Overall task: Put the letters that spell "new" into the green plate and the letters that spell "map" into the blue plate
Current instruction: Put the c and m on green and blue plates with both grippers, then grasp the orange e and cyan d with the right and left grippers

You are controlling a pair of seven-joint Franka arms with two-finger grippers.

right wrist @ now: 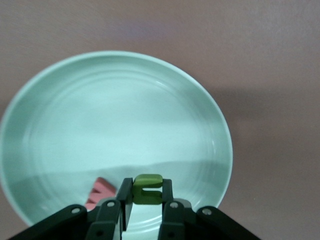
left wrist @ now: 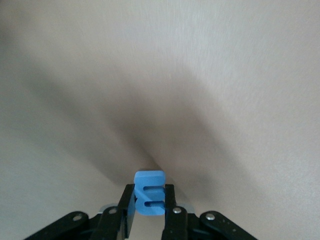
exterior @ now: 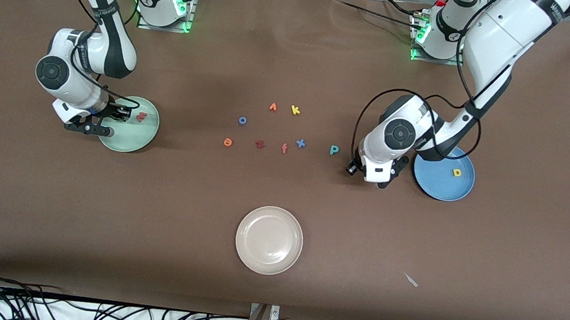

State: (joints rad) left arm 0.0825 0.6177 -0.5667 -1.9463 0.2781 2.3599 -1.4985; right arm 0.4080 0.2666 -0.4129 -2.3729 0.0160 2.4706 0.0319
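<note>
My left gripper (left wrist: 149, 189) is shut on the blue m (left wrist: 149, 179), low over the brown table. In the front view its hand (exterior: 383, 182) is beside the blue plate (exterior: 439, 186) and hides the m. The yellow a (exterior: 456, 172) lies in that plate. My right gripper (right wrist: 146, 182) is shut on the green n (right wrist: 148, 193) over the green plate (right wrist: 115, 115), where the pink w (right wrist: 99, 193) lies. The front view shows this gripper (exterior: 122, 112) over the green plate's (exterior: 132, 140) rim. The teal p (exterior: 334, 149) and the orange e (exterior: 227, 142) lie on the table mid-way.
Loose letters lie at mid-table: dark red z (exterior: 260, 144), orange f (exterior: 284, 148), blue x (exterior: 300, 142), blue o (exterior: 242, 120), yellow k (exterior: 295, 110) and another orange letter (exterior: 273, 107). A beige plate (exterior: 267, 263) sits nearer the camera, with a small pale scrap (exterior: 411, 280) toward the left arm's end.
</note>
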